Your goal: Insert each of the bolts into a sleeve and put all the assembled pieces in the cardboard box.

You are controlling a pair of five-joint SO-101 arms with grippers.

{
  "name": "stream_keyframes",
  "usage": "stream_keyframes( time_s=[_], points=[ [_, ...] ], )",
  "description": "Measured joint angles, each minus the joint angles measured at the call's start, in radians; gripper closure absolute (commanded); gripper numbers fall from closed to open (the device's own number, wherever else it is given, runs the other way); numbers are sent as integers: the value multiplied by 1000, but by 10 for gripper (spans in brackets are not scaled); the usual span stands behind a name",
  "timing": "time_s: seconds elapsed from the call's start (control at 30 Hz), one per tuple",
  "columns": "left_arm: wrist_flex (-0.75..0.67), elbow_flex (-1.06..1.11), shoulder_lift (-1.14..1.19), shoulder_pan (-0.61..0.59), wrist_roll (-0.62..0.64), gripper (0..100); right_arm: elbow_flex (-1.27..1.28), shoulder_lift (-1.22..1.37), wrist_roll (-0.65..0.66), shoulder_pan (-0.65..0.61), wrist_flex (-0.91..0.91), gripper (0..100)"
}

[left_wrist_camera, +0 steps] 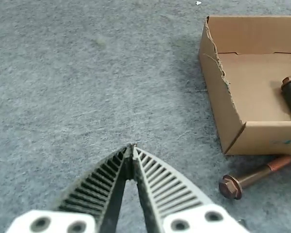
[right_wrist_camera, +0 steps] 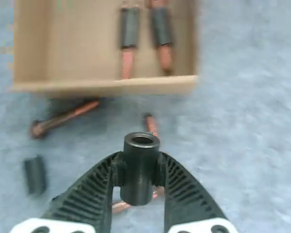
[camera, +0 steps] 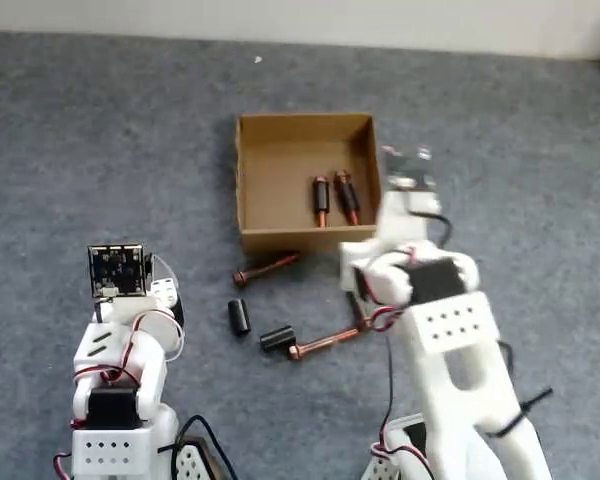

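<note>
My right gripper (right_wrist_camera: 139,161) is shut on a black sleeve (right_wrist_camera: 140,182), held upright above the carpet in front of the cardboard box (right_wrist_camera: 104,85). A copper bolt (right_wrist_camera: 150,124) lies on the carpet behind the held sleeve. Another bolt (camera: 267,268) lies along the box's near wall (camera: 280,238). Two black sleeves (camera: 239,316) (camera: 277,338) rest on the carpet beside a bolt (camera: 325,343). Two assembled pieces (camera: 321,202) (camera: 346,197) lie in the box. My left gripper (left_wrist_camera: 132,148) is shut on nothing, over bare carpet left of the box (left_wrist_camera: 223,97).
Grey carpet covers the whole table. The right arm (camera: 430,290) stands over the box's near right corner. The left arm (camera: 120,350) stands at the front left. The box has low walls and an open top. Open carpet lies left of and beyond the box.
</note>
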Motion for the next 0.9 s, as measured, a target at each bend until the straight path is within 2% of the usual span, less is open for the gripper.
stream_keyframes(
  time_s=[0.07,0.17,0.33,0.47,0.67,0.9],
  points=[
    [0,-11,0,8,2,994,57,-23,0,66,-51,992],
    [2,-60,0,8,81,994,163,-49,0,130,-172,992],
    [40,-193,0,75,184,994,295,-58,0,160,-319,992],
    [140,-319,0,183,258,994,310,-58,-9,210,-353,992],
    [222,-436,-3,331,272,994,310,-58,-83,313,-368,992],
    [224,-557,278,390,279,994,310,-61,-86,361,-368,992]
  ],
)
